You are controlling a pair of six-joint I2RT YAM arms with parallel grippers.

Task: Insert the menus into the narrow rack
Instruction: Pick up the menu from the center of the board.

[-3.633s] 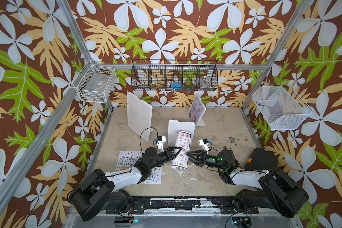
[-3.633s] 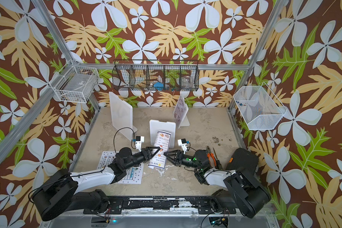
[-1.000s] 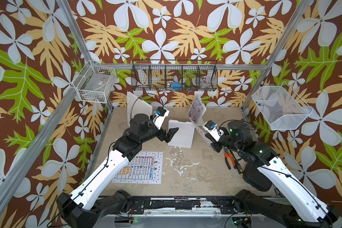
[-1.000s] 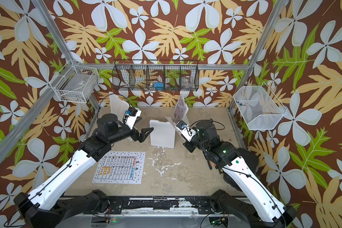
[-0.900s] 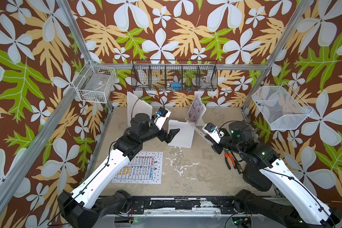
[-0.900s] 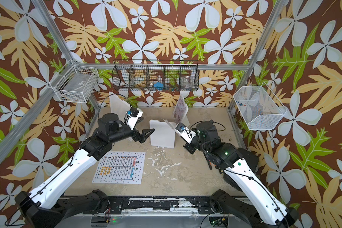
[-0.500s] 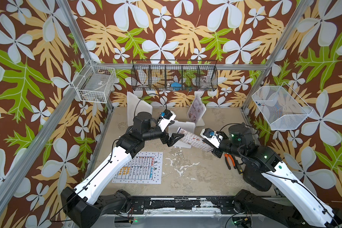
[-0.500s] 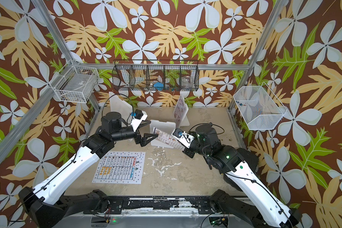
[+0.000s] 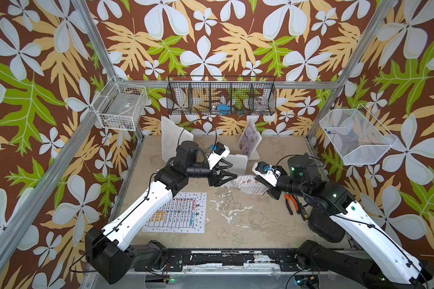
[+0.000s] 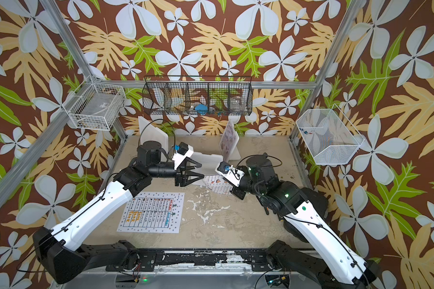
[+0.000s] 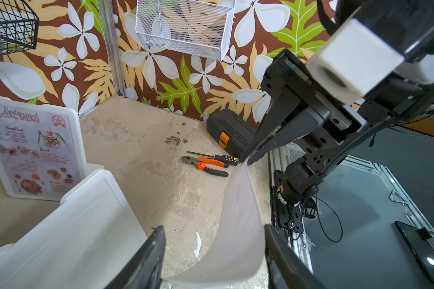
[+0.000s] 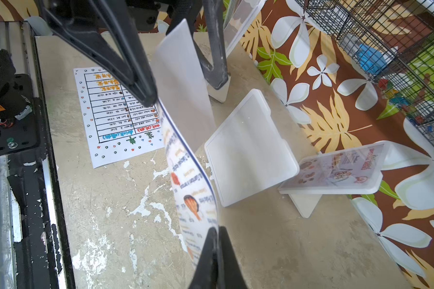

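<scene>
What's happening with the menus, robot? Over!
Right gripper shut on dark-bordered menu, sheet curled in midair. Left gripper open, jaws astride its free end. Dotted menu flat on table. Pliers off to the side, nothing blocking the empty holder.

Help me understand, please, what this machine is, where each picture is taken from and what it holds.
It is a robot: a white left arm and a white right arm, each ending in a two-fingered gripper. Two pictures look down from overhead; two come from cameras on the wrists. The right gripper pinches a dark-bordered printed menu sheet; the left gripper stands open around its other end. On the beige table lie a white dotted-border menu and orange-handled pliers; a pinkish Special Menu stands in a white holder.
</scene>
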